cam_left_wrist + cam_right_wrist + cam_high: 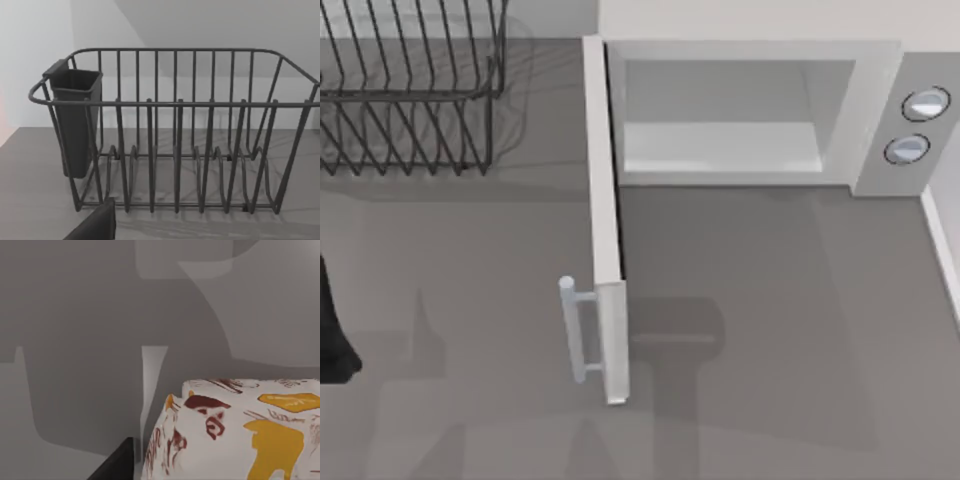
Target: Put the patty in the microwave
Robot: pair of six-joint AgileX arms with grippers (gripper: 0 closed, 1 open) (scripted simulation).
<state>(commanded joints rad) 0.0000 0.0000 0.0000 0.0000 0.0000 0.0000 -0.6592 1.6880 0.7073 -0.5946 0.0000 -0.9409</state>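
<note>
The white microwave (876, 90) stands at the back of the table with its pale inside bare. Its door (606, 220) is swung fully open toward the front, silver bar handle (575, 330) on its left face. Two round knobs (925, 103) sit on its right panel. In the right wrist view the patty (235, 430), whitish with orange-yellow and dark red patches, is held close under the camera in my right gripper (137, 471). One black finger (119, 462) shows beside it, above the grey table. My left arm (332, 335) is parked at the table's left edge.
A dark wire rack (410, 90) stands at the back left; in the left wrist view this rack (175, 135) carries a dark cup (75, 120) on one end. A pale wall edge (942, 250) runs along the table's right side. An arm's shadow falls right of the door.
</note>
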